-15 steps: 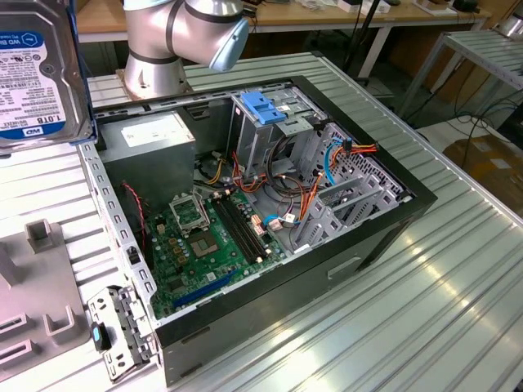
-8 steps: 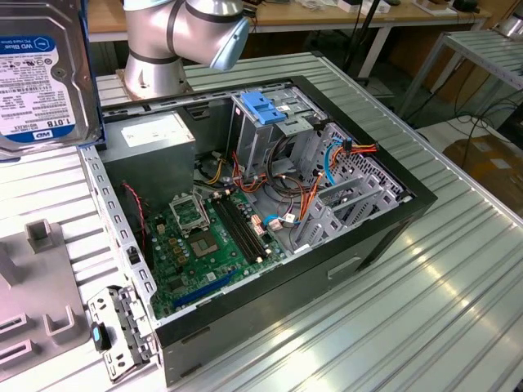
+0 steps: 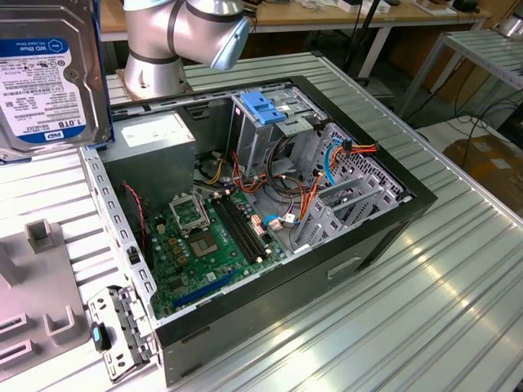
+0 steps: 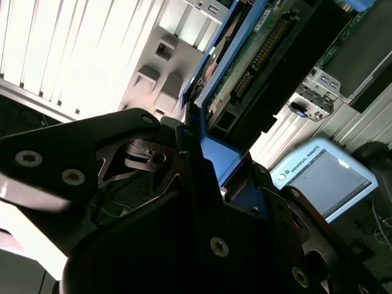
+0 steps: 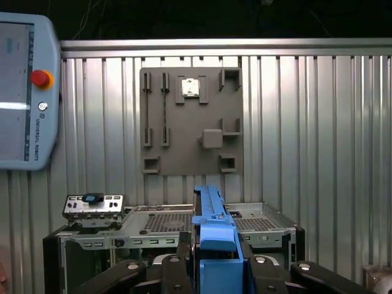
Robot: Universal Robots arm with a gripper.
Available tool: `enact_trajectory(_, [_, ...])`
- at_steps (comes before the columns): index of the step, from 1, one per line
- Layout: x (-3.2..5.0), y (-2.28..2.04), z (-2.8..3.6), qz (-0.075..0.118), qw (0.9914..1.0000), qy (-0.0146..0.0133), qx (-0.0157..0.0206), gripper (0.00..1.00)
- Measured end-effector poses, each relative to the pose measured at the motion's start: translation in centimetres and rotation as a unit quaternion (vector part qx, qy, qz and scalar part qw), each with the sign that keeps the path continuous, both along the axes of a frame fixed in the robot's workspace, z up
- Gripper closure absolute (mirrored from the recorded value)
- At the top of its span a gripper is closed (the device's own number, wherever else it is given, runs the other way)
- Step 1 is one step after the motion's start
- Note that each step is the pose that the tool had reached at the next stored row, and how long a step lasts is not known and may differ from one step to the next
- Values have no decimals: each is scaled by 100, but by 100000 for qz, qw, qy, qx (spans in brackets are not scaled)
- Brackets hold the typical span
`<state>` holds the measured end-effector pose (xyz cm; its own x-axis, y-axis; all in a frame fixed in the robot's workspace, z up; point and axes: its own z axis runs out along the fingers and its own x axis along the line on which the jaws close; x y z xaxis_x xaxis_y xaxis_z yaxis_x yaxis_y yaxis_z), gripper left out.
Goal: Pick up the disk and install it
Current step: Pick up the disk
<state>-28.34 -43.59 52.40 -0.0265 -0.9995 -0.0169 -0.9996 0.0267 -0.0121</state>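
Exterior view has the ribbed metal desk [image 3: 458,269] carrying an open computer case [image 3: 286,304], motherboard and drive cage exposed. Behind the case stands the robot arm [image 3: 176,33]. Beside the case, on the exterior view's left, lies a grey fixture plate [image 3: 33,306]. Up past the case's corner on that same side, clear of it, hangs the disk [image 3: 49,73], label showing. In the first wrist view the hand [image 5: 217,254] is pinching the disk's blue rail, black fingers [image 5: 182,272] pressed against both sides. A small metal bracket [image 3: 122,327] rests just beside the case.
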Motion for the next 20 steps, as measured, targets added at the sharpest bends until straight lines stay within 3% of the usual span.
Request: enact_trajectory(20, [207, -63, -18, -109, 100000, 1, 1, 63])
